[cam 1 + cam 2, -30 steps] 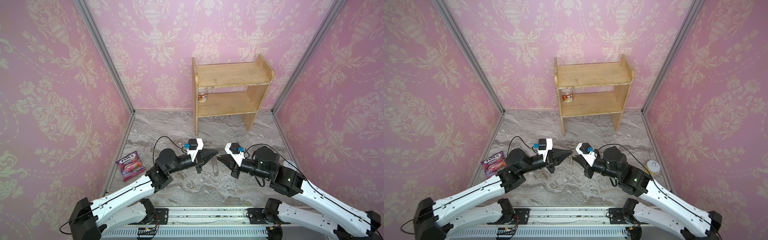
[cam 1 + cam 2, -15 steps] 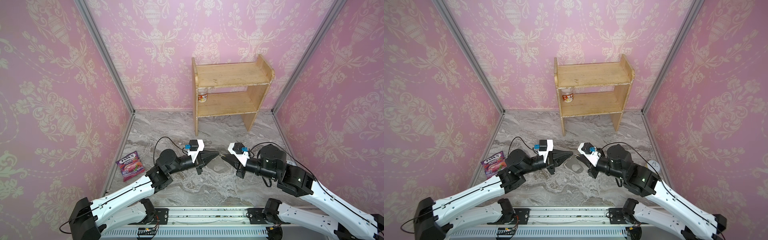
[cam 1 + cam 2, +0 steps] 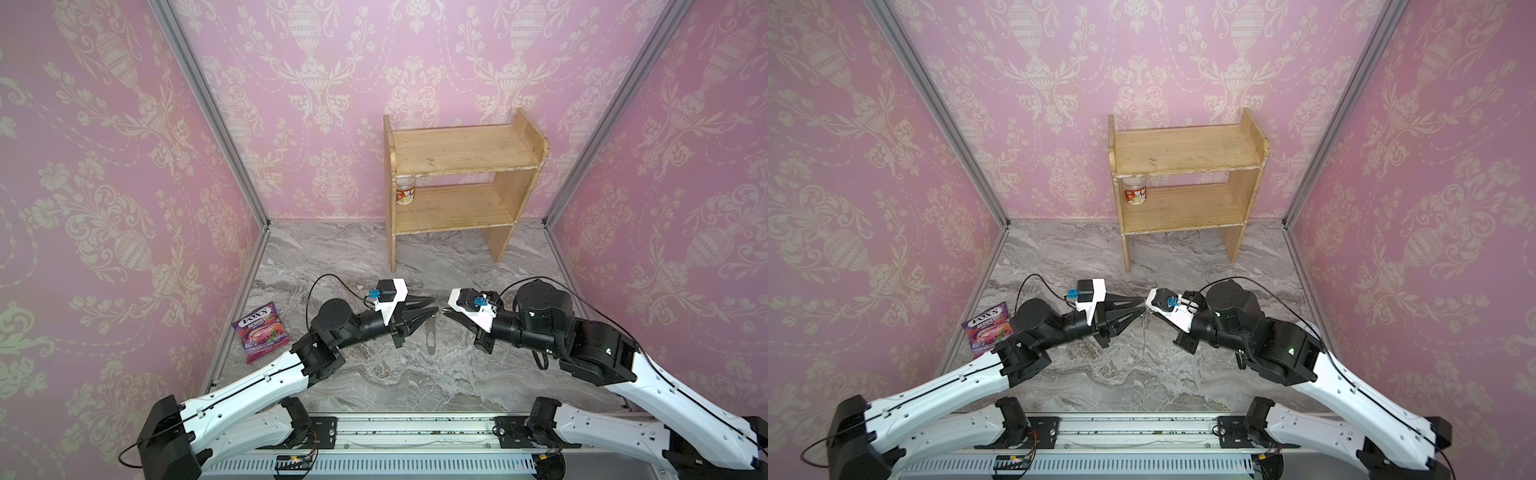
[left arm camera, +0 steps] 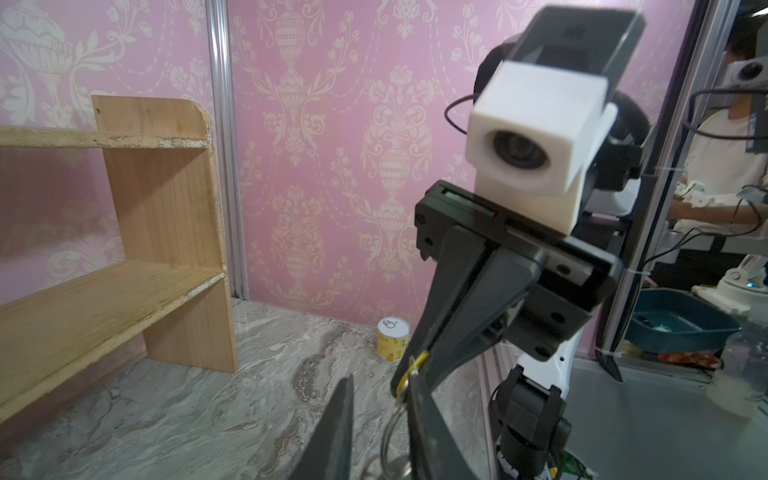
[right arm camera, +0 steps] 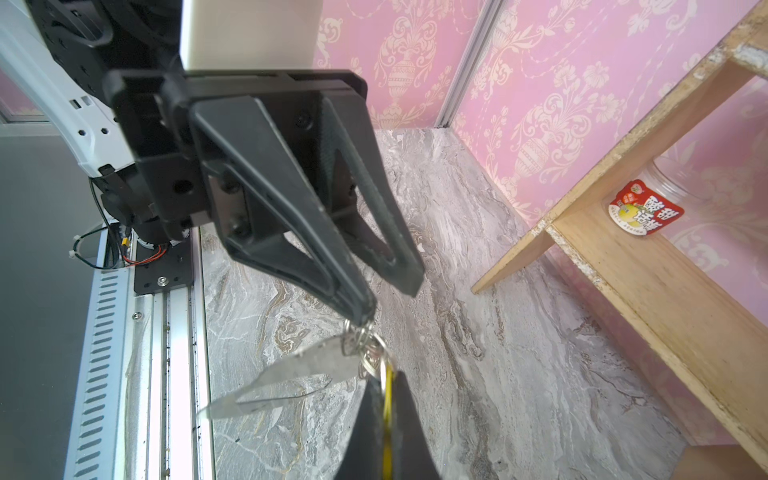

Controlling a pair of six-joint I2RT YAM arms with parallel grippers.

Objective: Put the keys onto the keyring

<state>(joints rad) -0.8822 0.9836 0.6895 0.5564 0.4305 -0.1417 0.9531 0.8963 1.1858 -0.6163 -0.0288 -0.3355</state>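
Keys [image 5: 388, 395]: likely light, rigid yellow tag, pinched on its flat faces by closed right claw [image 3: 446, 311] mid-frame; keyring [image 5: 299, 368], thin, probably slick plate, dangles between claws; left claw [image 5: 384, 299] parted, gripping nothing.

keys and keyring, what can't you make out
- Key itself: hidden by right gripper jaws, right wrist view; only yellow tag's edge shows.
- Whether tag hangs on keyring: blurred there, too small in both top views.
- Keyring plate, left wrist view: cut off at bottom edge.
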